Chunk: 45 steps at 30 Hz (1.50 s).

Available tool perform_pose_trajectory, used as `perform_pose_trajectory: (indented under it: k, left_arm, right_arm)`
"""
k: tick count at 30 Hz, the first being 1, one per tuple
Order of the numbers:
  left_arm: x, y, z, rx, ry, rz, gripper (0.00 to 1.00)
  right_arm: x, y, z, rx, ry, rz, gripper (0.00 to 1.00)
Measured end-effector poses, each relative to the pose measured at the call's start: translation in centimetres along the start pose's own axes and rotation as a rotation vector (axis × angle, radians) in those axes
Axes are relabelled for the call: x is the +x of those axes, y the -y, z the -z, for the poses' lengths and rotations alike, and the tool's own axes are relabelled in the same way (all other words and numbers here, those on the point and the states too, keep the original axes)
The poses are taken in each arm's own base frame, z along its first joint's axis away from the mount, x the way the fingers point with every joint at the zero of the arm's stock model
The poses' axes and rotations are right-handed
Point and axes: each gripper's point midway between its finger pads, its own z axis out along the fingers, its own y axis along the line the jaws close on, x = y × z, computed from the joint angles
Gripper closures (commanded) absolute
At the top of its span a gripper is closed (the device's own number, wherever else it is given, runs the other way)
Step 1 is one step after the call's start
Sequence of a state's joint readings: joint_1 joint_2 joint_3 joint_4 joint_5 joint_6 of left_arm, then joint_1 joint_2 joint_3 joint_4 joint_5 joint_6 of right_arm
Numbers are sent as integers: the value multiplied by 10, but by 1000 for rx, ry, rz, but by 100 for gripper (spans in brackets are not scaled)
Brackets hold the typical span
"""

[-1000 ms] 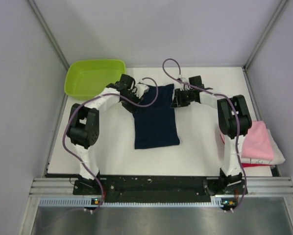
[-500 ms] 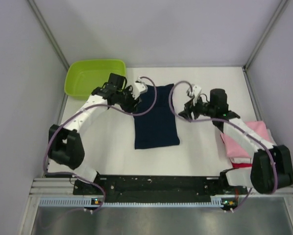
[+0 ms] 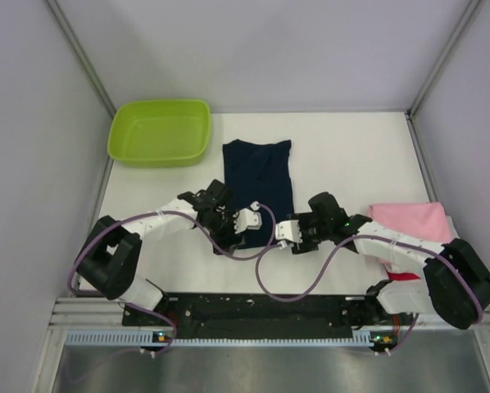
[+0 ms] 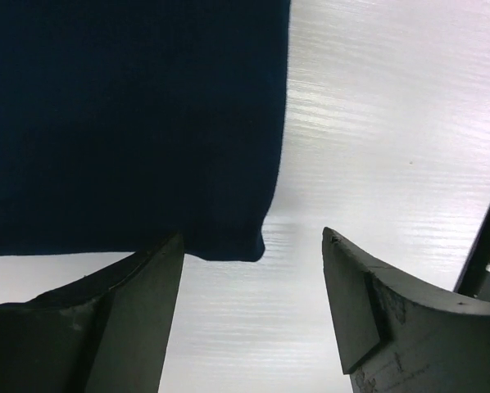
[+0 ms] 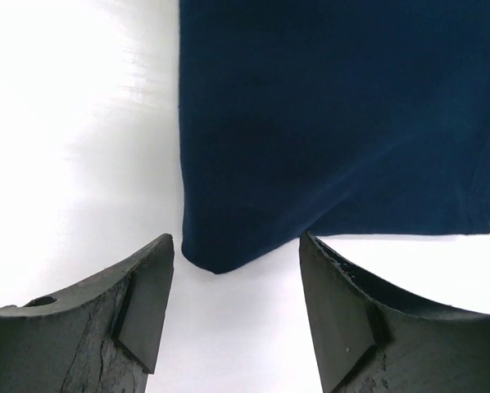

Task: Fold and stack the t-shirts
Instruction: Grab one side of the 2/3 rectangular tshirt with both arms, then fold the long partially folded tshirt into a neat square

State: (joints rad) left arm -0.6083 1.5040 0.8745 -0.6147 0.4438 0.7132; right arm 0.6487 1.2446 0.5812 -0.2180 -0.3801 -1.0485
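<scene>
Though grey-walled, white table (image 3: 351,147), navy t-shirt (image 3: 259,176).

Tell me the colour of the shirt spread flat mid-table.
The shirt is plain dark navy, clearest in the right wrist view.

**Inspector:** Obstructions on the bench (image 3: 351,151)?
**Assistant:** Lime tub (image 3: 159,131), far-left corner. Folded stack (image 3: 413,225), right edge. Left pincer (image 4: 251,236) and right pincer (image 5: 235,238) crowd the navy shirt's (image 3: 257,168) near edge.
**Inspector:** Free passage?
**Assistant:** Bare surface right of the shirt.
</scene>
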Motion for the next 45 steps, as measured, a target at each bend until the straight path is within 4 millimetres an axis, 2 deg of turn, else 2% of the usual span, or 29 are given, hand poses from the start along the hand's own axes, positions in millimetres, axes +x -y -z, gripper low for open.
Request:
perform_pose_trajectory:
  k: [3,5,6,8,9,10,12,17,21,29,31,33,36,39,42,45]
  left_arm:
    - [1,-6,-5,-24,-8,-12,30]
    - [4,-10,-8,-40,-24,-10,35]
    - [5,-13,-10,-49,-32,-9,40]
    - [8,-16,-12,-61,-41,-5,53]
    - [8,-17,-13,-66,-42,-5,62]
    - [8,-19,-13,-74,-41,-6,74]
    - [7,-21,-13,-83,-39,-11,100]
    - [8,-18,-10,-73,-52,5,100]
    - [8,-1,5,-33,-54,-5,100]
    - [-6,56,67,39,55,-92,100]
    - [-17,64,88,31,91,-106,100]
    - [-35,63,110,-7,133,-118,100]
    - [-55,51,132,-84,169,-103,100]
    - [-66,27,141,-156,152,-39,100]
    - [-76,-18,140,-193,129,80,100]
    - [-78,-70,132,-229,116,180,100]
  right_arm:
    - [4,-7,-8,-28,-38,41,40]
    - [9,-16,-15,-60,-72,51,42]
    - [12,-19,-18,-73,-84,51,47]
    - [11,-13,-21,-53,-102,70,62]
    - [11,-13,-23,-55,-110,71,73]
    - [12,-13,-23,-53,-120,74,84]
    - [15,-14,-24,-56,-135,74,100]
    - [18,-21,-19,-82,-174,80,100]
    - [2,-32,3,-119,-158,94,100]
    - [-66,-50,74,-190,-20,64,100]
    - [-82,-49,92,-193,15,31,100]
    - [-92,-44,106,-185,32,1,100]
    - [-92,-25,115,-167,18,-105,100]
    - [-74,6,109,-128,-44,-252,100]
    - [-50,36,93,-93,-94,-389,100]
    - [-35,65,80,-63,-98,-484,100]
